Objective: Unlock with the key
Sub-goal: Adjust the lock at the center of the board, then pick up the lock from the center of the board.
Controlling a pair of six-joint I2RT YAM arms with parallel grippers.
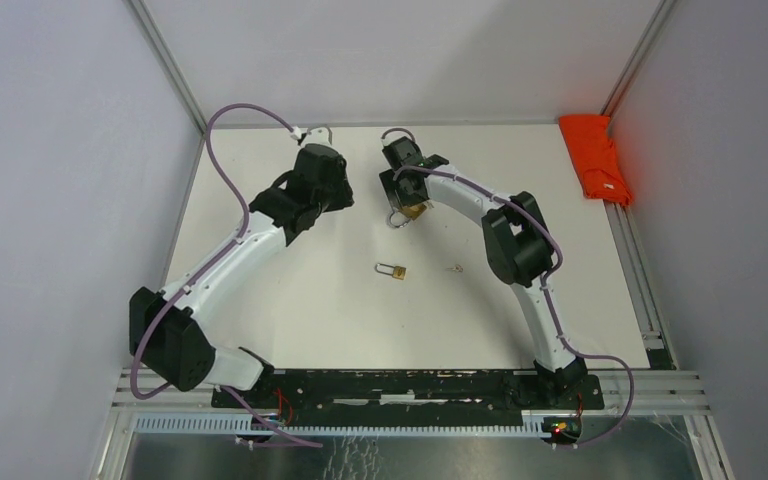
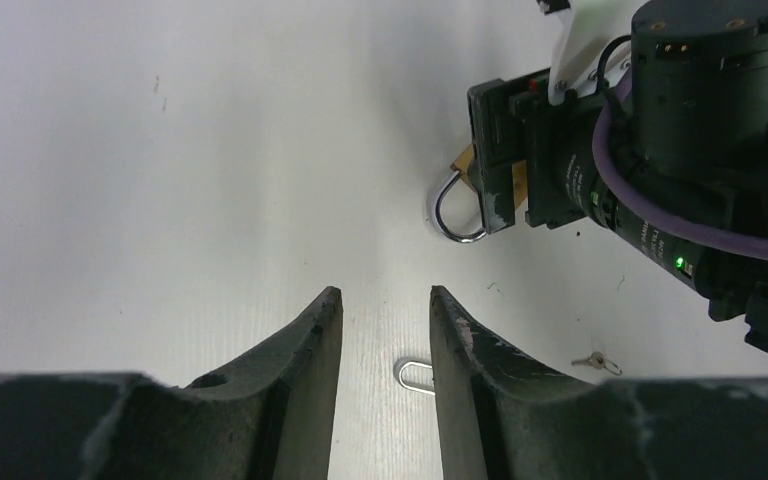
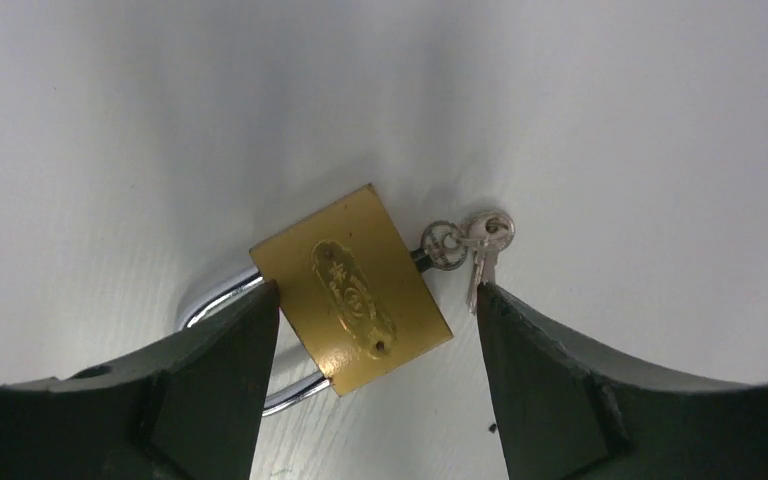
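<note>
White and smooth, the table [image 1: 340, 310] is the biggest thing, with pale walls around it. Two arms reach over it, the left arm [image 1: 230, 250] and the right arm [image 1: 535, 300]. Both have hard white shells, chunky black joints and a thin purple cable looping along them. An orange cloth [image 1: 592, 160] lies folded and lumpy at the far right corner.

Next comes the left tool [image 2: 385, 295]. Its two dark, rough fingers curve in like horns. They stand apart with a small padlock's loop showing on the table between them, so it is open and holds nothing.

The right tool [image 3: 375, 300] is open very wide. Its thick dark fingers sit on either side of the big padlock [image 3: 350, 290], which lies flat on the table far out in the middle. One finger is right at the lock's edge (touching or just beside, I cannot tell). It is not squeezing the lock.

That big padlock has a shiny gold metal body, boxy with a raised oval stamp, and a curved silver loop [image 3: 210, 300].

A small padlock [image 1: 392, 270], gold with a silver loop, lies alone nearer the arm bases.

Smallest are the keys. A silver key [image 3: 444, 245] with a round head sticks out of the big padlock's flat end, and a second key [image 3: 487, 240] hangs from it. One tiny loose key [image 1: 453, 268] lies near the small padlock.
</note>
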